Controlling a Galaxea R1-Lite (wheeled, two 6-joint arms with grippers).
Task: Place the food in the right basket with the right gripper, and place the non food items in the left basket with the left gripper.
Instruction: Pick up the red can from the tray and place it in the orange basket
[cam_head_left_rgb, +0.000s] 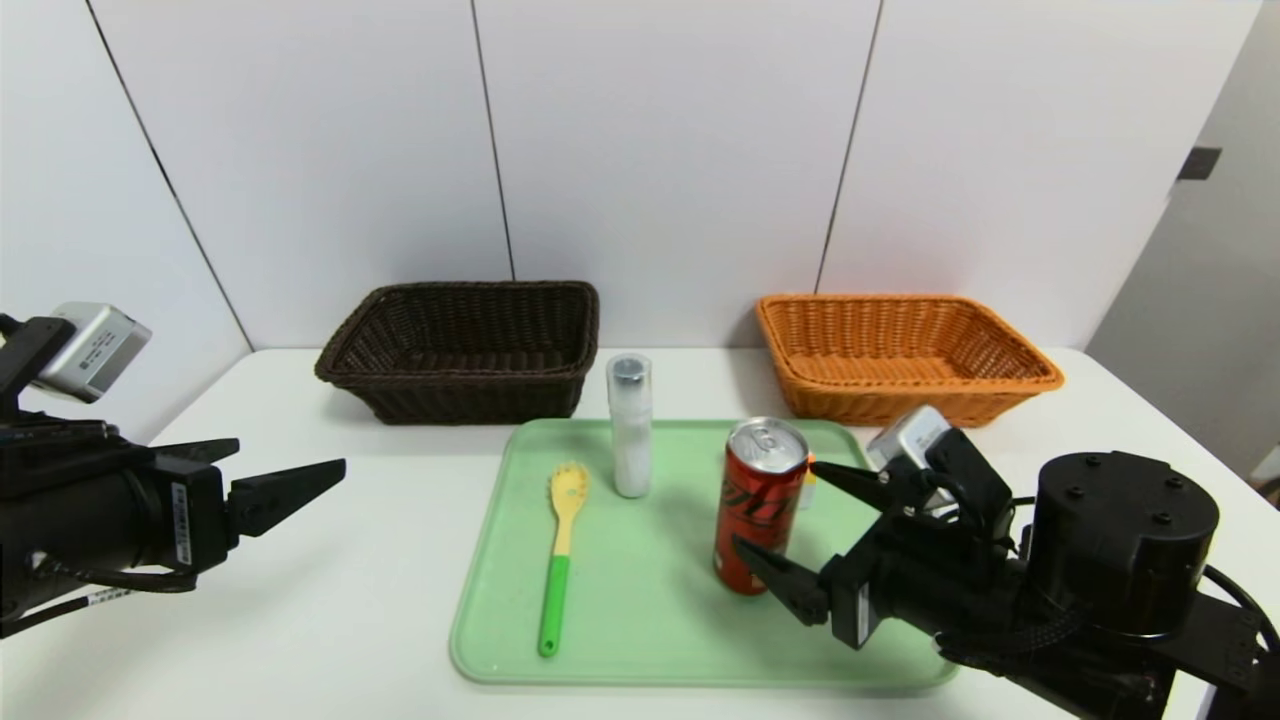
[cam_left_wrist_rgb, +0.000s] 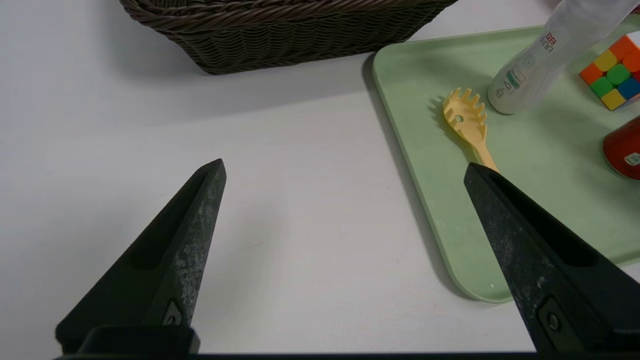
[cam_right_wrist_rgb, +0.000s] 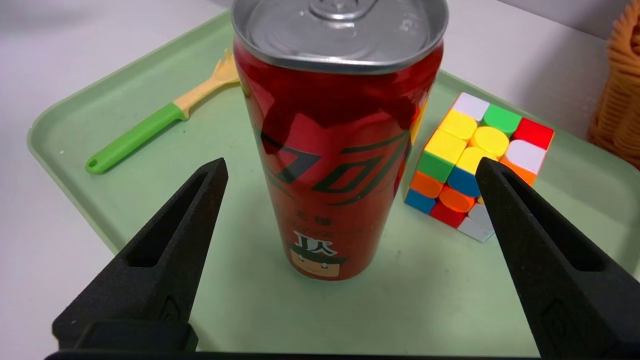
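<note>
1. My right gripper (cam_head_left_rgb: 785, 535) is at the can (cam_head_left_rgb: 762, 510), jaws wide, holding nothing; can upright on tray (cam_head_left_rgb: 650, 640)
2. My left gripper (cam_head_left_rgb: 292, 480) hangs left of the tray, also wide, nothing held
3. Spoon (cam_head_left_rgb: 560, 560), bottle (cam_head_left_rgb: 631, 430) and cube (cam_right_wrist_rgb: 465, 165) are on the tray too, bottle upright
4. Dark basket (cam_head_left_rgb: 470, 385) sits behind, left; orange basket (cam_head_left_rgb: 920, 395) behind, right

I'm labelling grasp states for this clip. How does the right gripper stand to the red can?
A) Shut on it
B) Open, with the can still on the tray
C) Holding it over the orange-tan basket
B: the right gripper's jaws stand wide apart, and the can stands upright on the tray.
</note>
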